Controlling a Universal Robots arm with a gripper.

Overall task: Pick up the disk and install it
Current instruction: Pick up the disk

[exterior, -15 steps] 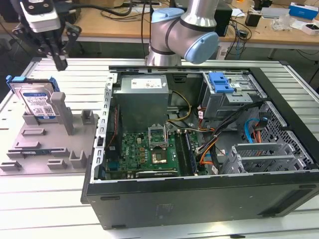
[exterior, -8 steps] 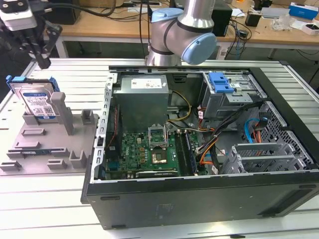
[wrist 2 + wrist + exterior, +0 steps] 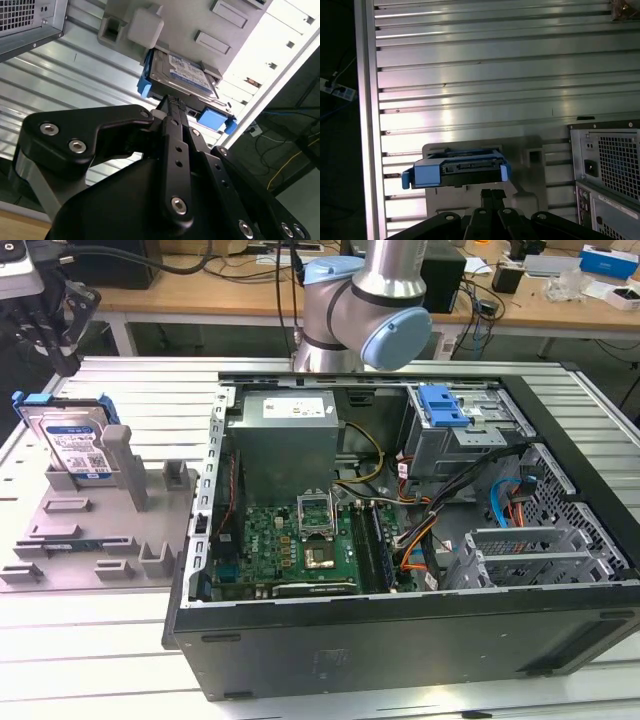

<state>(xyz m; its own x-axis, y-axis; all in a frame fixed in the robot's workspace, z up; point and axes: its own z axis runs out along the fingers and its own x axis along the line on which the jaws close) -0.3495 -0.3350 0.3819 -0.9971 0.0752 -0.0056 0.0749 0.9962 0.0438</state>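
Disk (image 3: 72, 438) upright in gray holder (image 3: 70, 532) beside open computer case (image 3: 400, 632)

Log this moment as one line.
phase: pre-grasp | disk: upright in gray fixture, ungrasped | end effector: near disk, closed | install: not done

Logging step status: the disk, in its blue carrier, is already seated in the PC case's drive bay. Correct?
Not correct. The disk, in its blue carrier, is not in the drive bay. It stands on edge in the grey holder on the table, outside the open PC case, toward the exterior view's left. The exterior view shows this.
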